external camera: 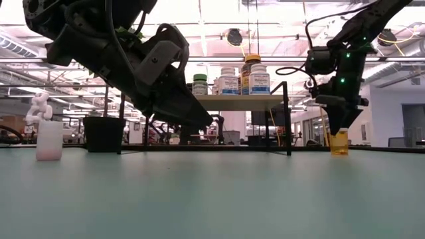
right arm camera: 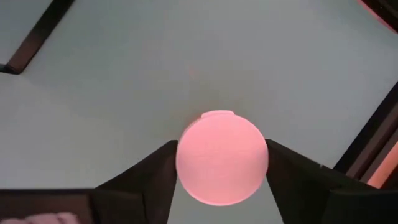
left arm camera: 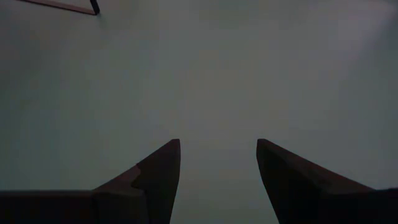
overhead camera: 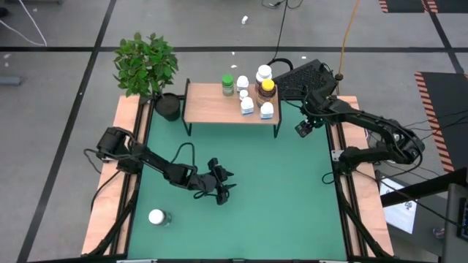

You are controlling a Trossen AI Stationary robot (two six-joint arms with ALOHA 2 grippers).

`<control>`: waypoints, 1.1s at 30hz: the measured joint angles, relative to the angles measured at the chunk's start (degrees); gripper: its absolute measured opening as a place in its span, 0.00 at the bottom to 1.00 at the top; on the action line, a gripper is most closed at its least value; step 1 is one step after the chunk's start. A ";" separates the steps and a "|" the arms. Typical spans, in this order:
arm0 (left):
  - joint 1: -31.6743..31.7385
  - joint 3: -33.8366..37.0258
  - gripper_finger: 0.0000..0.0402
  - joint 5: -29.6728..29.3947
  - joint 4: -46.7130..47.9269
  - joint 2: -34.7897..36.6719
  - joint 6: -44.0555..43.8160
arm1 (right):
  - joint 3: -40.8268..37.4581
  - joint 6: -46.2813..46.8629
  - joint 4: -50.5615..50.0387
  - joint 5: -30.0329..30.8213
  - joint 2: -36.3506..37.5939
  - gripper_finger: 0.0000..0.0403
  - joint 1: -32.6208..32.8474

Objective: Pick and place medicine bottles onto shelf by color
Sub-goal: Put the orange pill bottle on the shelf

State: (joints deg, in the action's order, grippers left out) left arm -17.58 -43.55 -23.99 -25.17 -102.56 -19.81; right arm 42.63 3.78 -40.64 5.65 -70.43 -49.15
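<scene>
Right tool (right arm camera: 221,168) pinches the orange vial (right arm camera: 222,157) at its cap, standing on the desk (overhead camera: 278,190) right of the shelf (overhead camera: 212,106). Light, rigid, slick plastic; grip the sides. Left tool (left arm camera: 217,168) spread, empty, mid-desk.

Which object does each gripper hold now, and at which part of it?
The right gripper grips the orange vial on both sides of its round cap, with the vial standing on the table. The left gripper is open and empty.
</scene>
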 joint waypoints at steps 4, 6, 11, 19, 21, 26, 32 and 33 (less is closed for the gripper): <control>-0.02 -0.02 0.53 0.00 0.02 0.00 -0.08 | 0.02 -0.14 -1.52 -0.67 0.48 0.49 0.09; -0.02 -0.02 0.53 0.01 0.04 0.00 -0.18 | 0.19 -0.14 -3.48 -2.43 1.38 0.49 0.43; 0.04 -0.02 0.53 0.02 0.09 0.00 0.00 | 3.51 0.28 -10.84 -2.99 6.06 0.52 3.18; 0.04 -0.02 0.53 0.00 -0.03 0.01 -1.79 | 13.20 7.48 -23.93 -2.97 13.51 0.50 11.67; 0.04 -0.02 0.53 0.00 -0.20 0.02 -1.79 | 16.52 9.73 -26.21 -2.92 14.11 0.51 14.41; 0.04 -0.04 0.53 0.00 -0.27 0.02 -1.97 | 23.89 14.76 -29.96 -2.67 13.95 0.51 22.27; 0.04 -0.04 0.53 0.00 -0.33 0.02 -2.01 | 30.17 20.67 -30.16 -2.54 11.66 0.51 32.51; 0.04 -0.04 0.53 0.00 -0.33 0.02 -2.01 | 30.94 21.40 -29.66 -2.52 11.09 0.51 34.35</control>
State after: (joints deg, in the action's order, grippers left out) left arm -17.54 -43.59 -23.99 -25.50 -102.54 -21.82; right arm 73.57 25.18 -70.30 3.13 -59.34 -14.79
